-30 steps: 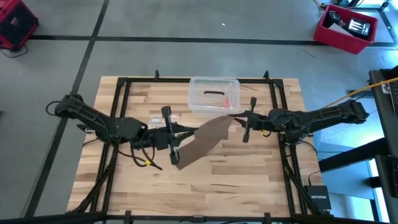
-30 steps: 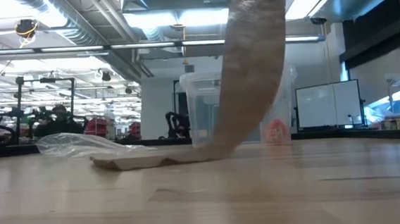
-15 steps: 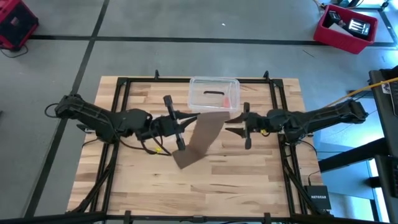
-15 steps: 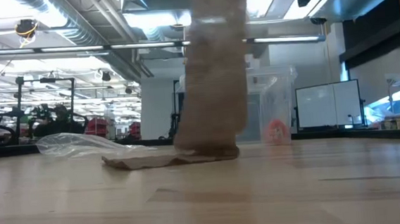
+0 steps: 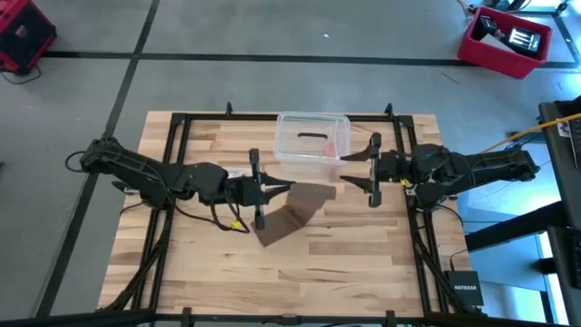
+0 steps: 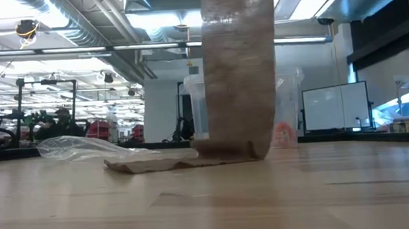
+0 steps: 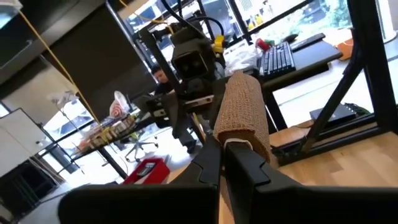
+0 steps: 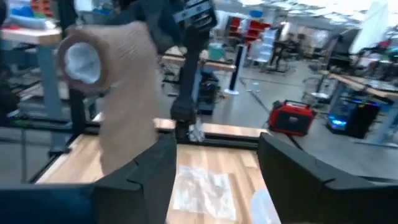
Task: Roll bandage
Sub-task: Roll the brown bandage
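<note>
One end's just gone free: your right hand (image 5: 355, 168) has let go & backed off, open, while left hand (image 5: 283, 190) stays clamped on bandage (image 5: 295, 211), part-rolled, tail trailing to tabletop (image 5: 363, 245).

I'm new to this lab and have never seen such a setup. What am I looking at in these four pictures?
Two dark robot arms work at a wooden table. One picture looks down from above, one looks level across the tabletop, and two come from cameras on the wrists. The left claw is shut on a partly rolled brown bandage, whose loose end hangs down to the table. The right claw is open and holds nothing, just beside it. A clear box and a plastic bag also lie there.
</note>
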{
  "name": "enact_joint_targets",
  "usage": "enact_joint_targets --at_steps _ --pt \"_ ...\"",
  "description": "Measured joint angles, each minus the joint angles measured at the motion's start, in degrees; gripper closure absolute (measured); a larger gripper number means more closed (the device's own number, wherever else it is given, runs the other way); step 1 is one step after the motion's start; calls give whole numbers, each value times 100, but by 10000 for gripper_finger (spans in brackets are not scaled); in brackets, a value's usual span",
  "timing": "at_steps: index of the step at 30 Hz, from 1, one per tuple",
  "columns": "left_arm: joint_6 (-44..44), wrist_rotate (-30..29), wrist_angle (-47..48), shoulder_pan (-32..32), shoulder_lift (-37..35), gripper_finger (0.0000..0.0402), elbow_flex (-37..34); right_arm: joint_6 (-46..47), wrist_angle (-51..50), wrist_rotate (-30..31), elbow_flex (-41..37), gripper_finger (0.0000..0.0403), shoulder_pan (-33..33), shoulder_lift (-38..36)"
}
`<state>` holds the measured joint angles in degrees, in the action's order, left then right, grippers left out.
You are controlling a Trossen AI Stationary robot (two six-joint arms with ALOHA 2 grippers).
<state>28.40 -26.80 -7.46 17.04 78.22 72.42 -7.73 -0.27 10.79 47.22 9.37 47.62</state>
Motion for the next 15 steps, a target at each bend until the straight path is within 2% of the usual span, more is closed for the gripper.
enact_joint_targets --at_steps 5,15 --pt "-120 -22 62 -29 2 401 -1 188 36 -345 0 195 0 18" --pt "-216 -24 96 -36 45 401 -1 365 478 -586 2 217 0 135"
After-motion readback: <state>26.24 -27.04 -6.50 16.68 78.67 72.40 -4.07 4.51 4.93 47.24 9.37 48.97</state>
